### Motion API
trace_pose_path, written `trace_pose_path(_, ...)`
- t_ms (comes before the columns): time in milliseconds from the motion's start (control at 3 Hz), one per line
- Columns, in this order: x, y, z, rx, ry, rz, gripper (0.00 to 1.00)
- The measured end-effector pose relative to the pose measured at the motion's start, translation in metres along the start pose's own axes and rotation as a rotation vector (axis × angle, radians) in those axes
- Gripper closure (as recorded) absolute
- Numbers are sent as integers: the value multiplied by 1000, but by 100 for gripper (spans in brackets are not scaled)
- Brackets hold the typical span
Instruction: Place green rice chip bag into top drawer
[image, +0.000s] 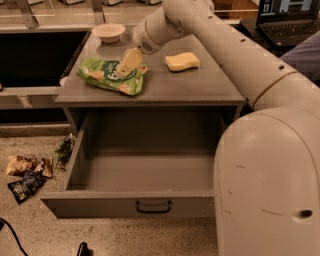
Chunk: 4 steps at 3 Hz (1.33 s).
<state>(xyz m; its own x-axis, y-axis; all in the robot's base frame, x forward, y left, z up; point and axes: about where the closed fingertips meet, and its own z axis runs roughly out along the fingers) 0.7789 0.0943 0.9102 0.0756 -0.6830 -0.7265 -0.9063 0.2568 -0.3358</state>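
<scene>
The green rice chip bag (102, 76) lies flat on the left half of the grey table top (200, 87). My gripper (128, 63) hangs at the end of the white arm, tilted down to the left, right over the bag's right end and at or just above its surface. The top drawer (135, 204) under the table top is pulled fully out, and its dark handle (153, 206) is centred on the front panel. Nothing shows inside the drawer.
A yellow sponge (182, 62) lies on the table right of the gripper. A white bowl (108, 32) sits at the back left corner. Dark and tan snack packets (27, 172) lie on the floor at left. My white body (270, 185) fills the right foreground.
</scene>
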Motion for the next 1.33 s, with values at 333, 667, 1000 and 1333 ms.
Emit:
trace_pose_path(333,-6,8,22,-26,-24,55,0)
trace_pose_path(667,-8,17,41,-65,-38,110,0)
trace_pose_path(1000,-6,27,60,-113,-50,157,0)
trace_pose_path(1333,-5,35,75,-150,-50,185,0)
